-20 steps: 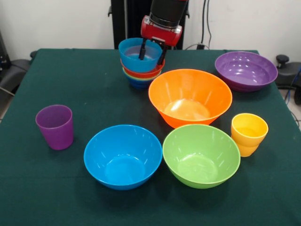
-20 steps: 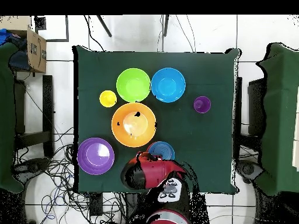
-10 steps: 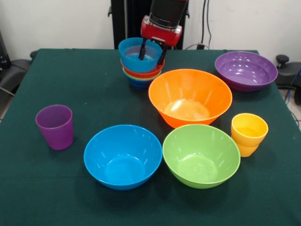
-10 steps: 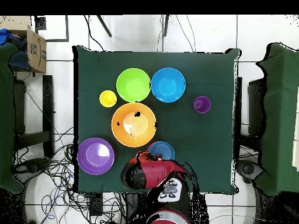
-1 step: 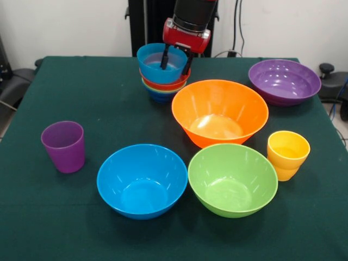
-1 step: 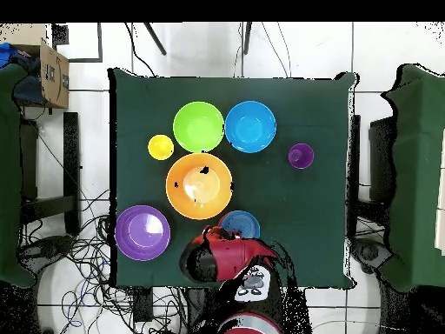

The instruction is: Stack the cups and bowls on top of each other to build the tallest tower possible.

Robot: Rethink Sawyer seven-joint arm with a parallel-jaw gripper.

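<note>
The gripper [image 5: 175, 61] hangs over the tower [image 5: 161, 76], jaws spread almost fully: one finger [image 5: 165, 58] dips inside the light blue bowl [image 5: 155, 61] that tops the pile, the other sits outside its rim, so the bowl's wall stands between them. Whether they press on that wall cannot be told. Below the jaws the pile shows a red-orange rim, then green, then dark blue at the bottom.

Just in front of the jaws in the front view sits the orange bowl [image 5: 219, 111], with the blue bowl [image 5: 142, 179] and green bowl [image 5: 232, 178] nearer the camera. The purple bowl [image 5: 284, 81] lies well off to one side, the yellow cup [image 5: 287, 154] beyond the orange bowl, the purple cup [image 5: 64, 145] far to the other side.

All stand on a dark green cloth [image 5: 92, 98]. The overhead view shows a tiled floor [image 6: 87, 104] with loose cables and a cardboard box [image 6: 52, 71] at a corner.
</note>
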